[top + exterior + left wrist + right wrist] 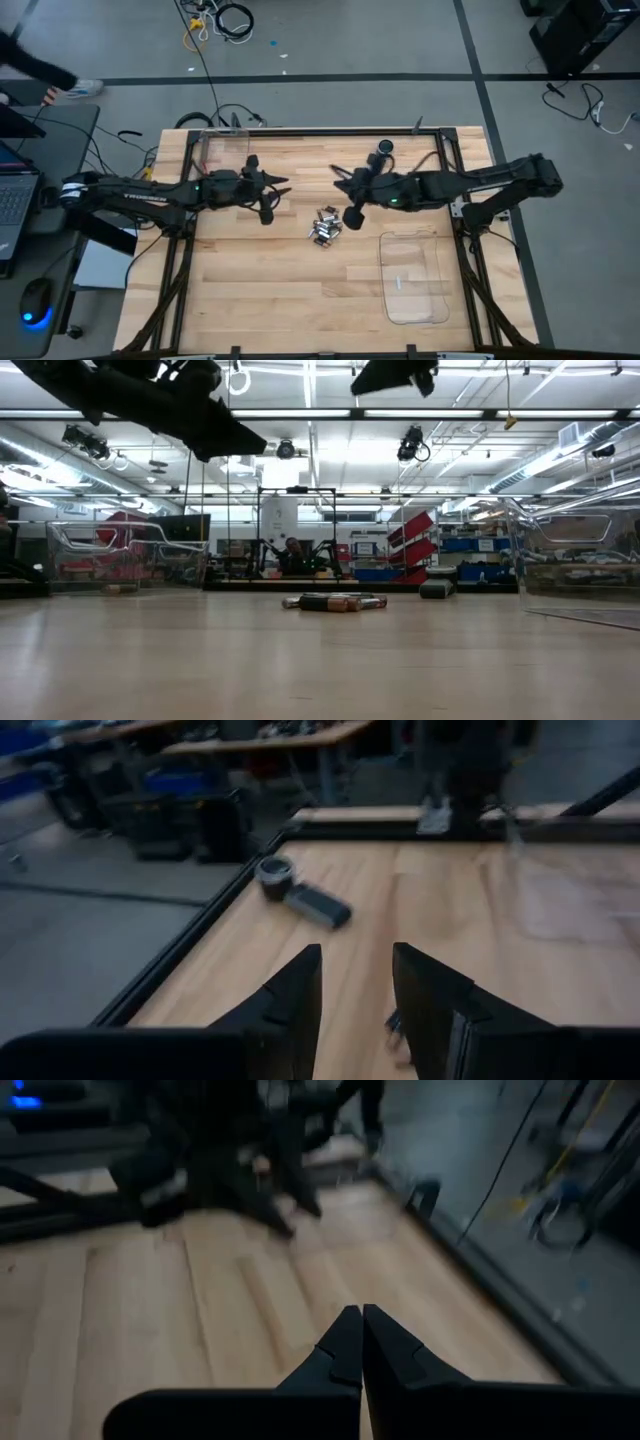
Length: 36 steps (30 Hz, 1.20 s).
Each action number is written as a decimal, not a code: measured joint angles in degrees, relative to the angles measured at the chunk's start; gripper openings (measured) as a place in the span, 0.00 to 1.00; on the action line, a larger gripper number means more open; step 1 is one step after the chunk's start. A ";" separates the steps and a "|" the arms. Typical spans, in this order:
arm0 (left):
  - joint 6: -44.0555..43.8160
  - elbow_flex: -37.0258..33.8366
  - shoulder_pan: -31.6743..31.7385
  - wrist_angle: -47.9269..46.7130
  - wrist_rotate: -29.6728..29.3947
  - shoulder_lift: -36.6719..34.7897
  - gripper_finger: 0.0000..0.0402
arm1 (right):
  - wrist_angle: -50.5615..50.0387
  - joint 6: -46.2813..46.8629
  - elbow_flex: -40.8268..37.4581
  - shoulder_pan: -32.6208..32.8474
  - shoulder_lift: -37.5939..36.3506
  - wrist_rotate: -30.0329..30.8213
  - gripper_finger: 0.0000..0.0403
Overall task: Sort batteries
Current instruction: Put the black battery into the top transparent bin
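Note:
The batteries (325,227) lie in a small heap on the wooden table near its middle; the low view shows them (335,602) resting on their sides. My left gripper (284,186) hovers above the table, left of and farther back than the heap. In its wrist view it (357,985) is open, with wood and the edge of the heap in view between its fingers. My right gripper (336,177) hovers just right of it, facing it, also behind the heap. In its wrist view it (360,1335) is shut on nothing.
A clear plastic container (413,277) stands at the near right of the table and another (222,150) at the far left corner. A dark remote-like device (383,150) lies near the far edge. A black frame runs around the table.

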 joint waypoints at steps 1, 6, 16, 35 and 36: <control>-0.26 0.00 0.00 -0.62 -1.09 -0.42 0.31 | -0.72 1.34 0.52 -0.26 1.06 -0.37 0.00; -1.64 0.02 0.02 -5.83 -5.72 -2.05 0.31 | -1.37 4.57 1.79 -2.14 6.44 -6.76 0.00; -9.30 0.00 -0.46 -15.64 -6.66 -6.03 0.31 | -0.63 4.18 1.95 -3.73 15.91 -11.68 0.00; -12.05 0.02 -0.46 -16.97 -6.66 -6.22 0.31 | -4.98 -0.46 1.90 -5.58 23.29 -10.63 0.01; -11.88 0.02 -0.46 -17.23 -6.65 -6.22 0.31 | -5.77 -0.54 1.71 -5.67 23.56 -10.63 0.02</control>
